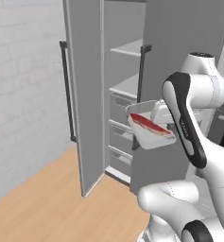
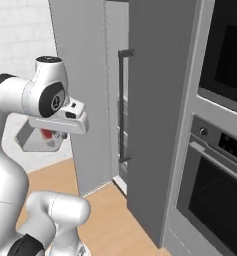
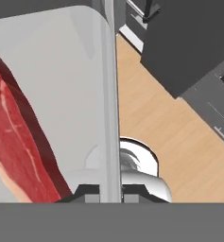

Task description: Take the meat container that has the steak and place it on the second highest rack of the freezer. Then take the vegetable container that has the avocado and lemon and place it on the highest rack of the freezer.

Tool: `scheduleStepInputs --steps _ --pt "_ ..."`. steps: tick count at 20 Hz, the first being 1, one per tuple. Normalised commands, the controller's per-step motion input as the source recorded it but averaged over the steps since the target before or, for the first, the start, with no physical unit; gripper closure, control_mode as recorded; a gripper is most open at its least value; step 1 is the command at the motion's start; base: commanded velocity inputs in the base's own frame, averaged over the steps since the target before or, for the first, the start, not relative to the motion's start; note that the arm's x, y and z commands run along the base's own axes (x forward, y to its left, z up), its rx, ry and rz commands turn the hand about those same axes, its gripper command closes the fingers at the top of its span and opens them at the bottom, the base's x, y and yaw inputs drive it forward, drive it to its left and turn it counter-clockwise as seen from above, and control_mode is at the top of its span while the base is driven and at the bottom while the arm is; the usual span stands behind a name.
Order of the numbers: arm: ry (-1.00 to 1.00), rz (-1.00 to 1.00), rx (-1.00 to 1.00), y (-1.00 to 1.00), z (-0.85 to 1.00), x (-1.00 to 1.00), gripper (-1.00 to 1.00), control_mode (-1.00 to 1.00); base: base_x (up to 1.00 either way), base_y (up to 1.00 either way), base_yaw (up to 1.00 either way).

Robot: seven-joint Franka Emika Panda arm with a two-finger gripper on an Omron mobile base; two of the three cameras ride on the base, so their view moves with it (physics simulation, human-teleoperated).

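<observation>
The gripper sits at the bottom middle of the hand view, and its two tips are squeezed tight on the thin side wall of the meat tray. It holds the tray by the rim so the tray can hang out in front of the arm. The steak lies flat inside the tray, at the left of that view, red with pale lines. In the left base view the tray is in the middle of the frame, tipped a little, with the steak showing inside. It is up in the air, near the open freezer but not in it yet. I think the arm holds it high because the shelf it must go on is high up. Farther back, in the upper middle of that view, are two white shelves: the top shelf and the second shelf below it. The freezer door stands wide open to let the tray in. I see no words or labels anywhere except on the arm.
</observation>
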Motion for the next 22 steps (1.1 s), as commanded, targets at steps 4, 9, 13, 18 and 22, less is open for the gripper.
scheduleStepInputs --steps 4,9,13,18,22 --pt "0.0 0.0 0.0 0.0 0.0 0.0 1.0 1.0 0.01 0.77 -0.55" --pt "0.0 0.0 0.0 0.0 0.0 0.0 1.0 1.0 0.14 0.81 -0.58" --pt "0.0 0.0 0.0 0.0 0.0 0.0 1.0 1.0 0.3 0.89 -0.6" --pt "0.0 0.0 0.0 0.0 0.0 0.0 1.0 1.0 0.17 0.76 -0.54" --pt "0.0 0.0 0.0 0.0 0.0 0.0 1.0 1.0 0.0 0.63 -0.39"
